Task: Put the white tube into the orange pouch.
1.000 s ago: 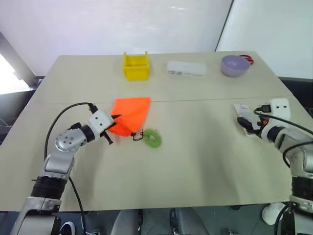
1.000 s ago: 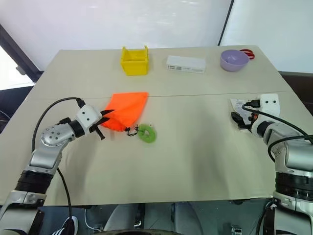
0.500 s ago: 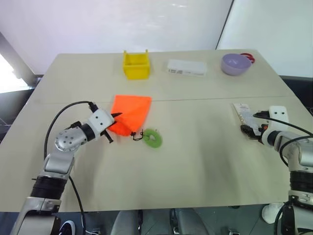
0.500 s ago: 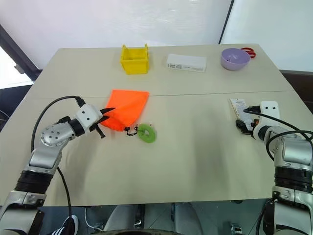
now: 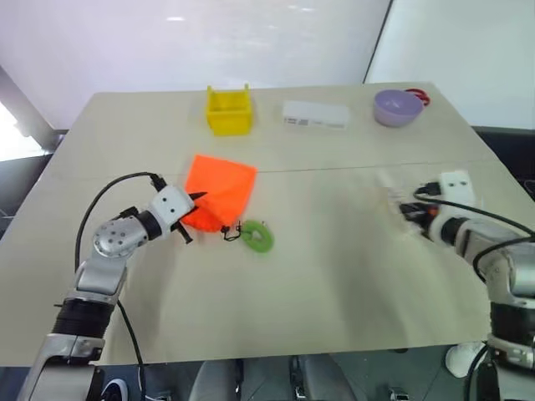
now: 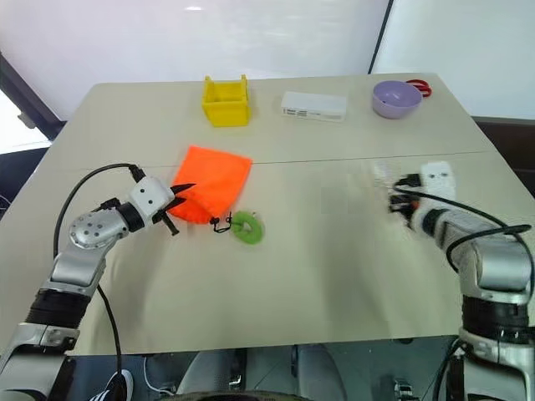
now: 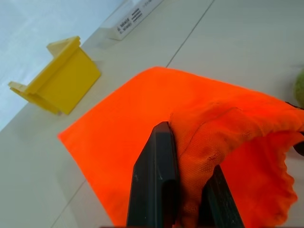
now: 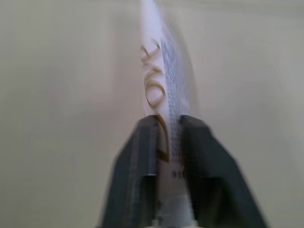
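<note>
my right gripper [image 8: 168, 142] is closing on the white tube [image 8: 161, 90] near its cap end; light, squashy, slippery, so grip gently. my left gripper [image 7: 183, 190] pinches the orange pouch [image 5: 219, 190] rim, soft cloth.

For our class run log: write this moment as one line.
left gripper: shut on orange fabric pouch | right gripper: closing on flattened white squeeze tube | tube outside pouch
</note>
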